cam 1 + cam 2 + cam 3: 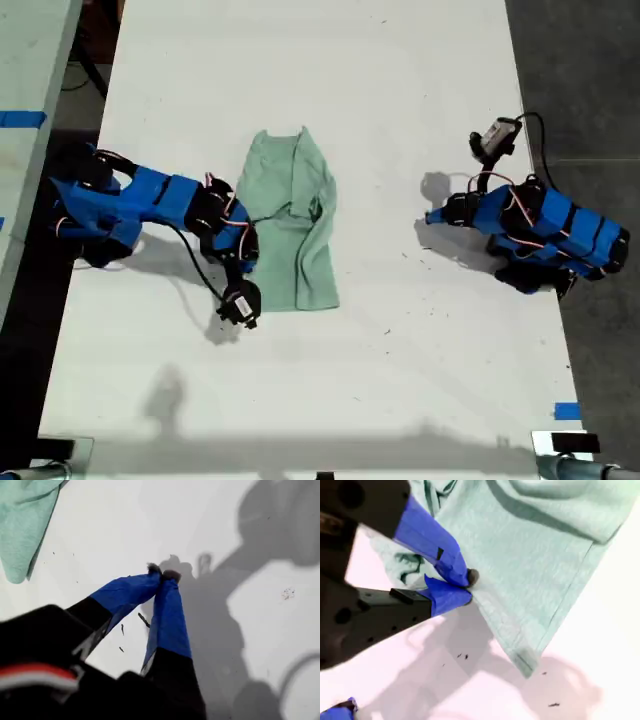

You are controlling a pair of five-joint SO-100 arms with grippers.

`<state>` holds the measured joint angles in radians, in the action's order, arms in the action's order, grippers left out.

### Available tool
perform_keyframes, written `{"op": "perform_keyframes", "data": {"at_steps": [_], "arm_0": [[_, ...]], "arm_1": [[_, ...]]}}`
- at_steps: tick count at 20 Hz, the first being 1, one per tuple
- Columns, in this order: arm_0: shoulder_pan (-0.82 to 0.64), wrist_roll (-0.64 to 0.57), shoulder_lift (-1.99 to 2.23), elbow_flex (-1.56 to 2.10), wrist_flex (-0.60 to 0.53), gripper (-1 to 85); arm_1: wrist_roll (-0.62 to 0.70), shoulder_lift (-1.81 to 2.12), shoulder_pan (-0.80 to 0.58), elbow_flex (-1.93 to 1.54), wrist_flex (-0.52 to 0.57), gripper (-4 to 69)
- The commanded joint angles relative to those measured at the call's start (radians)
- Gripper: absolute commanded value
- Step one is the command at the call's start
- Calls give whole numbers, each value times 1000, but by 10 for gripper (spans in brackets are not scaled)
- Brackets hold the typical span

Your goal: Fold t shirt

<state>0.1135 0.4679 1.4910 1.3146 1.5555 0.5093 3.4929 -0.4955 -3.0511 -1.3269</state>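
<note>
Partly folded t shirt [295,225] lying mid-table [400,380]. Soft, light, limp cloth; best pinched at a hem or corner. My second claw [467,582] closed on its side edge, seemingly pinching. My first claw [162,574] closed, empty, well apart.

Exterior view overhead, looking straight down; wrist views close, angled tableward.

A white worktop [400,80] fills the frame, with dark grey floor [590,70] along its right edge.
</note>
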Motion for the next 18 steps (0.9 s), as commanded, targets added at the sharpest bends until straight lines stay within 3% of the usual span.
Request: {"op": "perform_keyframes", "data": {"at_steps": [1,6,7,8,10,11,14,16,17,18], "arm_0": [[-64,-104,-66,-170,-75,7],[-141,-391,-175,-170,-462,4],[-147,-443,-196,-178,-515,64],[-152,-482,-221,-192,-545,222],[-163,-495,-241,-209,-529,358],[-172,-508,-236,-221,-491,367],[-212,-477,-75,-212,-342,225],[-268,-448,89,-175,-232,200],[-313,-460,166,-144,-193,115],[-357,-497,258,-84,-189,98]], "arm_1": [[-2,8,-11,-58,-6,8],[2,8,-11,-58,-6,8],[3,8,-11,-58,-6,8],[3,8,-12,-58,-6,8],[5,8,-14,-58,-6,8],[5,8,-14,-58,-6,8],[5,8,-14,-58,-6,8],[5,8,-14,-58,-6,8],[5,8,-14,-58,-6,8],[5,8,-14,-58,-6,8]]}}
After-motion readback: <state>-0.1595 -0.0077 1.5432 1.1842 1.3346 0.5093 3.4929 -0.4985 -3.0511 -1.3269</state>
